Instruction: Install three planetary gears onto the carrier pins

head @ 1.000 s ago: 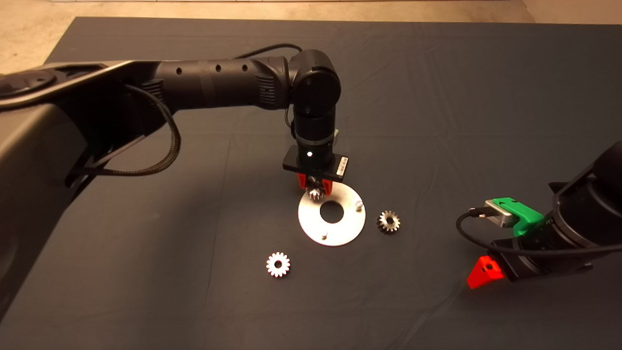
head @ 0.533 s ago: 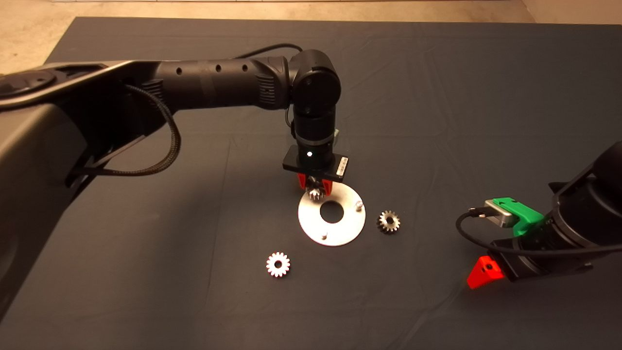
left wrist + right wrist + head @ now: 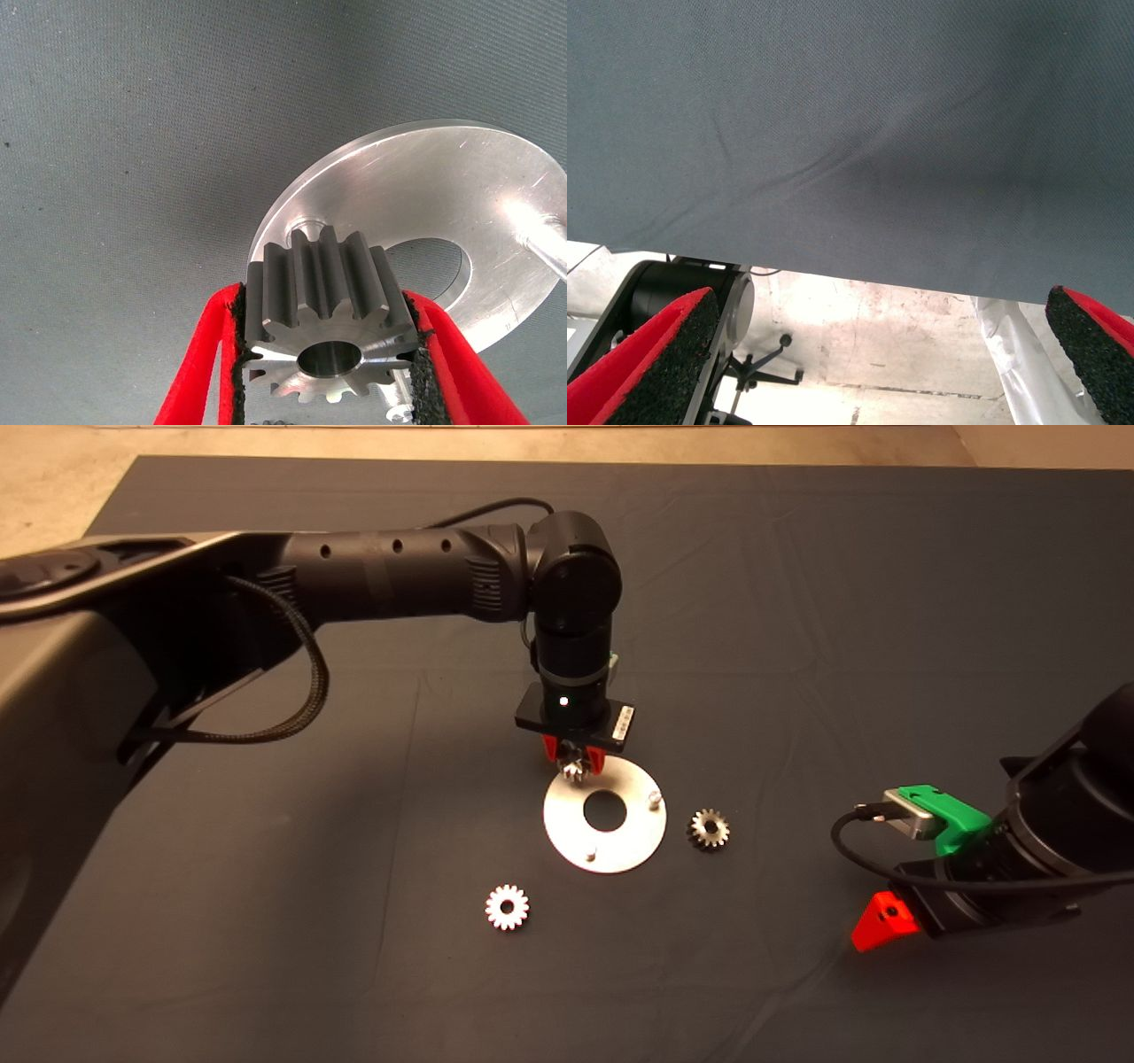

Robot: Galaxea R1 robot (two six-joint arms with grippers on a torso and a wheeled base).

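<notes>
Head view: left gripper [image 3: 573, 763] pinches one gear [image 3: 571, 766] over the disc's [image 3: 605, 840] far-left pin; two gears [image 3: 507, 908] lie loose on the bench [image 3: 797, 602]. Left wrist: hard, slick steel, clamped across teeth. Right wrist: right gripper [image 3: 886, 363] spread wide, idle.

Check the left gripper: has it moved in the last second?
Yes. The left gripper, shut on a gear, has shifted slightly toward the far rim of the unmoved disc.

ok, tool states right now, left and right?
Left tool: closed on a gear, above the disc.
Right tool: open, empty, parked at the mat's lower right.
</notes>
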